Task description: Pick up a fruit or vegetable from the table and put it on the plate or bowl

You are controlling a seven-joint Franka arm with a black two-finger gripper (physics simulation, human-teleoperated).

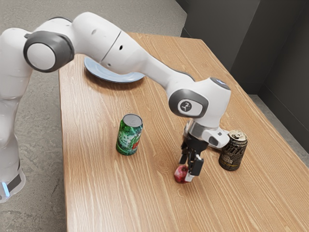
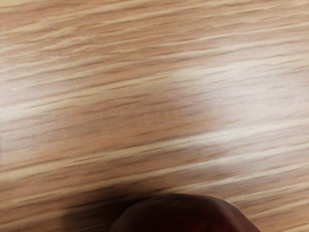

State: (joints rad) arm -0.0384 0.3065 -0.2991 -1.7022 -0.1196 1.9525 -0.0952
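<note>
A small dark red fruit (image 1: 180, 175) rests on the wooden table (image 1: 111, 193), between the two cans and nearer the front. My gripper (image 1: 190, 170) points straight down over it, and its black fingers (image 1: 197, 165) press the fruit from two sides, so it is shut on the fruit. Just under my hand in the wrist view, the fruit (image 2: 183, 215) is a dark red rounded shape with its shadow on the wood beside it. A light blue plate (image 1: 116, 75) lies at the far end of the table, partly hidden behind my upper arm.
A green soda can (image 1: 129, 134) stands upright toward the exterior view's left of the fruit. A dark brown can (image 1: 233, 150) stands close to my hand on the exterior view's right. The table's right edge runs near that can.
</note>
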